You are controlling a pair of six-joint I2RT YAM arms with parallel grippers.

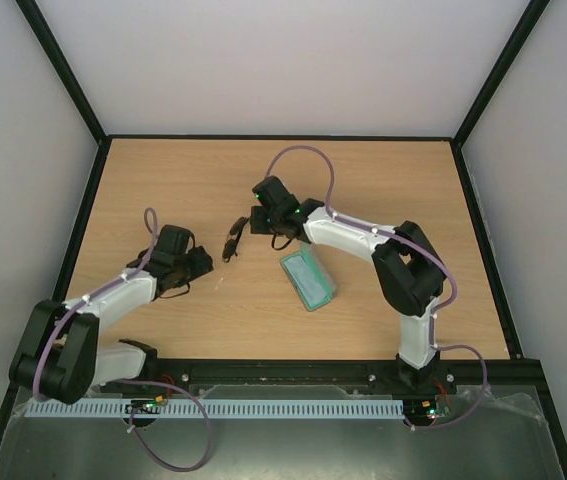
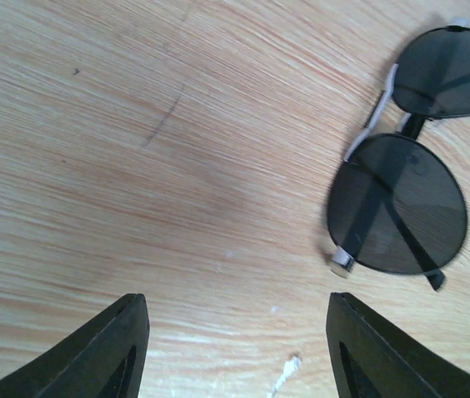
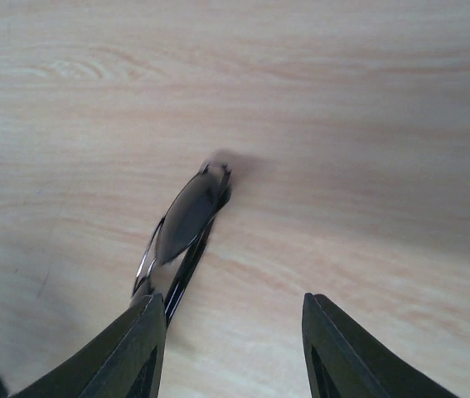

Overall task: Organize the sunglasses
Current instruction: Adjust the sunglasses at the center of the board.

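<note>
jaws apart either side of sunglasses [image 1: 232, 240]

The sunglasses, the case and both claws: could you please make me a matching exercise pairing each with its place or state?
Column one:
1 sunglasses
2 case
3 left claw
4 right claw

Column two:
A open, sunglasses seen edge-on close beside it
B lying on the table, nearer its near edge than the sunglasses
C folded, lying between the claws
D open and empty, sunglasses seen flat-on ahead, off to one side

Pairs: 1-C, 2-B, 3-D, 4-A
</note>
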